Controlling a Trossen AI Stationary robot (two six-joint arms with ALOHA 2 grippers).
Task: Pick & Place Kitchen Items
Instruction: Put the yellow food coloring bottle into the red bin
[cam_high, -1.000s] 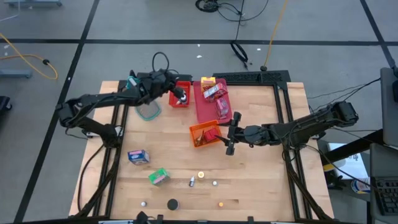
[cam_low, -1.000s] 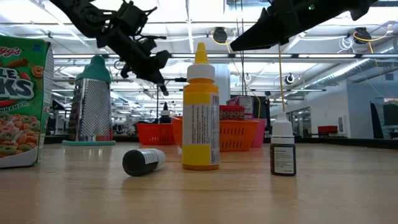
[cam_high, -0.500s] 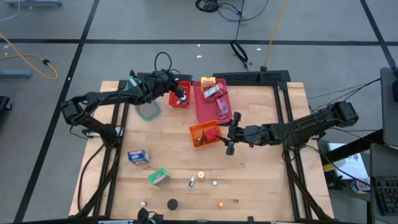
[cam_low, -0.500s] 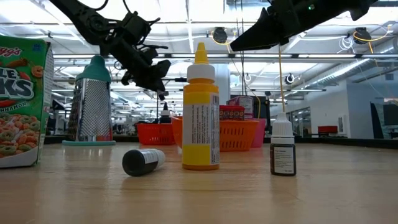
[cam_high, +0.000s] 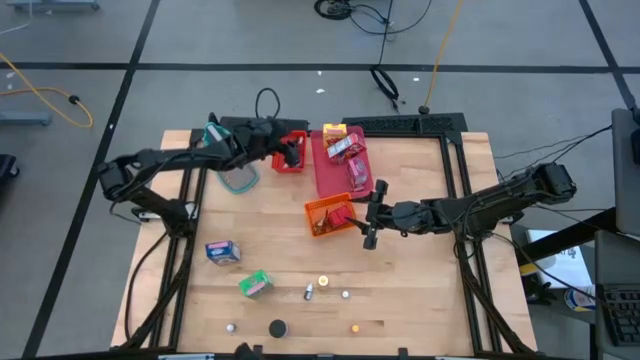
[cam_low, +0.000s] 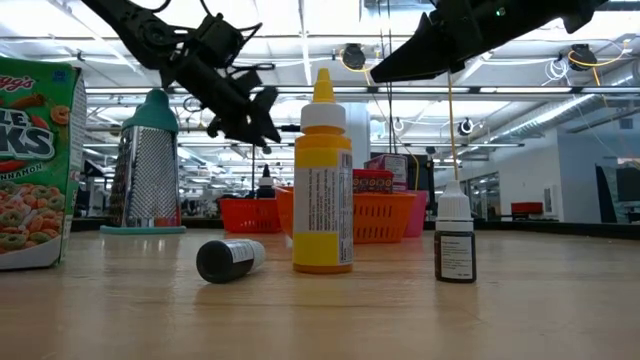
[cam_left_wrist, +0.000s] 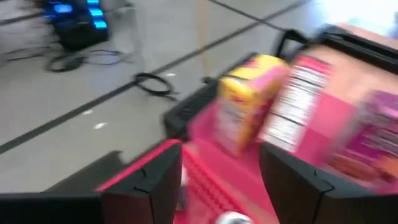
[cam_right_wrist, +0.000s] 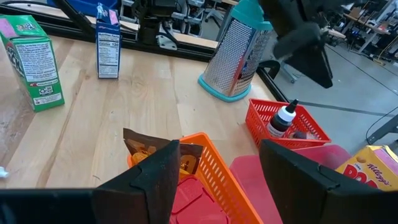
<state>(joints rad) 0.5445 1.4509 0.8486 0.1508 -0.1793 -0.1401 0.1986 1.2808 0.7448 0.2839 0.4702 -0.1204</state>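
My left gripper (cam_high: 292, 152) (cam_low: 256, 130) hangs open above the small red tray (cam_high: 290, 163) at the table's far side. A little black bottle with a white cap (cam_right_wrist: 283, 118) stands upright on that tray's floor, clear of the fingers. My right gripper (cam_high: 363, 214) (cam_right_wrist: 217, 162) stays open and level, just right of the orange tray (cam_high: 330, 215), which holds a brown packet (cam_right_wrist: 146, 146). The pink tray (cam_high: 328, 180) carries several small boxes (cam_high: 345, 150). A blue box (cam_high: 222, 251) and a green box (cam_high: 255, 284) stand on the near left of the table.
A teal-topped metal grater (cam_high: 238, 178) (cam_low: 150, 165) stands left of the red tray. Near the front edge are a yellow squeeze bottle (cam_low: 322, 180), a small dropper bottle (cam_low: 455, 240), a black cap on its side (cam_low: 230, 260) and other small caps (cam_high: 354, 327).
My left gripper has opened its fingers partway above the red tray and shifted slightly toward the table's right edge. The black bottle has stayed upright in the tray. My right arm has kept still.
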